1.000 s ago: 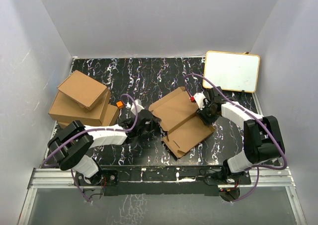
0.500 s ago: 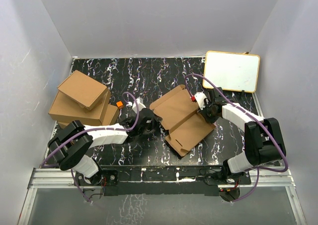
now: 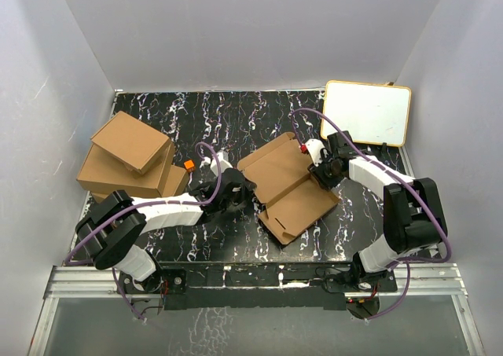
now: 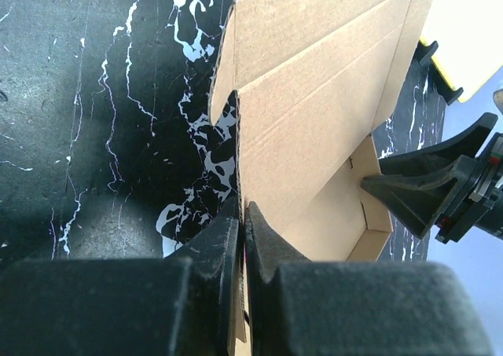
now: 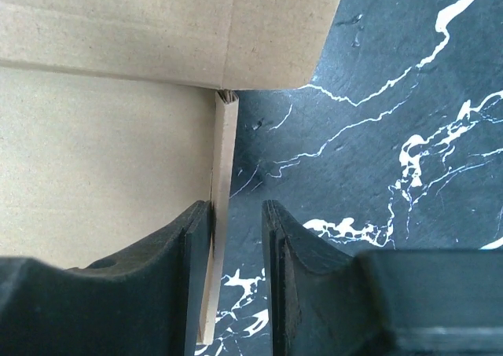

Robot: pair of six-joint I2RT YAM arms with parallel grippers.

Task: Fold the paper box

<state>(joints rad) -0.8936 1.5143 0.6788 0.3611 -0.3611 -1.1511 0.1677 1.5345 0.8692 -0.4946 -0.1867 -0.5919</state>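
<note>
The paper box lies open on the black marbled table, with its lid panel raised at the far left. My left gripper is shut on the box's upright left wall, the cardboard pinched between both fingers. My right gripper is at the box's right side. In the right wrist view it stands open astride a thin side flap. The flap touches the left finger, and a gap separates it from the right finger. The box floor lies to the left.
Piled ready-made brown boxes sit at the left, with a small orange thing beside them. A white board with a yellow rim leans at the back right. White walls enclose the table.
The right gripper has moved a little toward the far side along the box's right edge. The box has shifted slightly. The left gripper keeps its grip in place.
</note>
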